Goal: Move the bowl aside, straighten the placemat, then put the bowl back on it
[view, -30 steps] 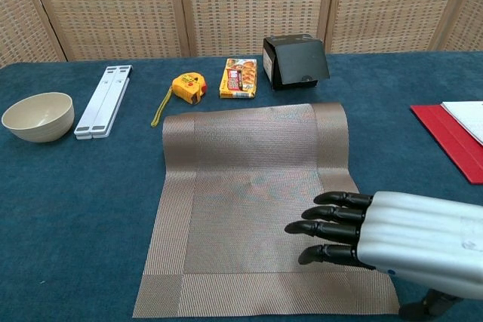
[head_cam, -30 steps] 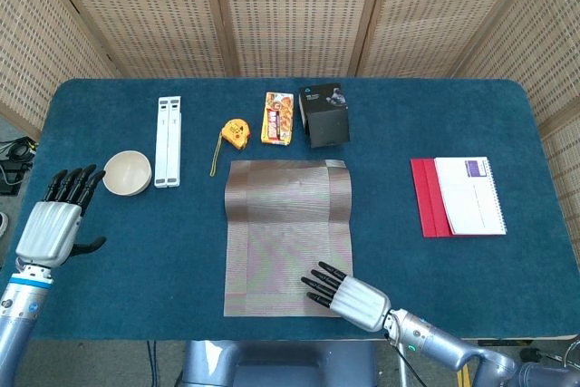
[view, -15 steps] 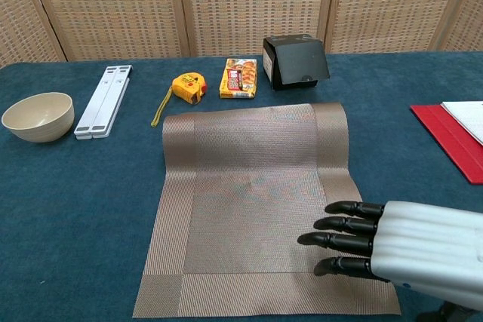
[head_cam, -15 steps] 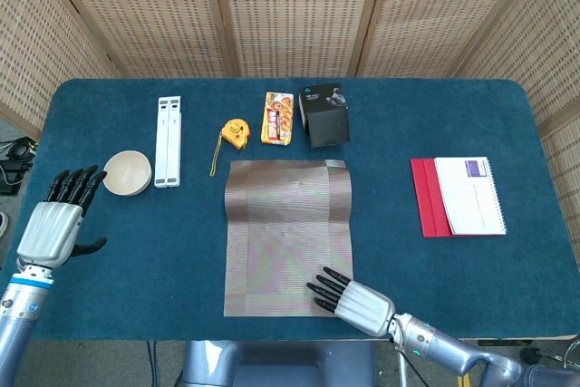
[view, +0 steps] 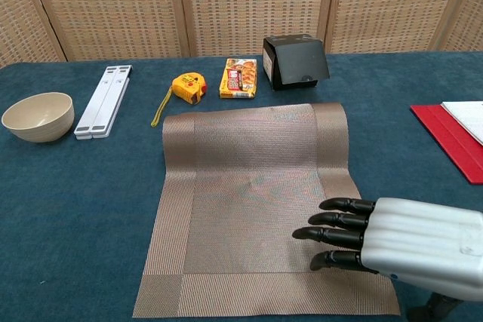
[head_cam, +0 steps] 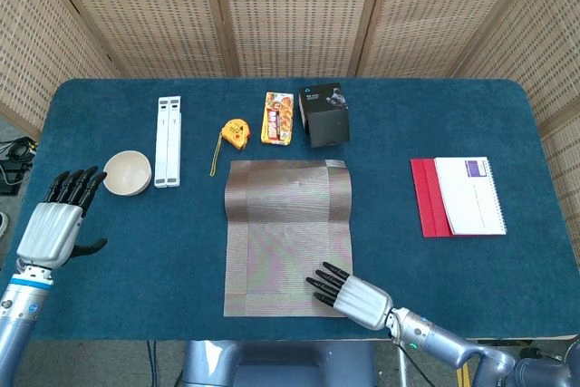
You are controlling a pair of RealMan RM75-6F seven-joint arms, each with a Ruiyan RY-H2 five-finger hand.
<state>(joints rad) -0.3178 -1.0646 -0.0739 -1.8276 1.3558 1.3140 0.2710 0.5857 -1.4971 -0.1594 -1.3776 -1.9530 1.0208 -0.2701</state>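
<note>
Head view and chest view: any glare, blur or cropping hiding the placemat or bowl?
Head view: even light, sharp, no glare; faint rainbow moiré on the placemat; bowl clear. Chest view: sharp; right hand looms large, cut by the frame edge, covering part of the mat's right edge.

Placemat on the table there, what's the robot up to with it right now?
The right robot hand lies flat over the right edge of the placemat, fingers stretched out, apparently moving to grasp it. The bowl is already set aside at the table's far left, beside the white folding stand. The left robot hand hovers open near the bowl, holding nothing. Putting the bowl back on the mat is not yet done.
</note>
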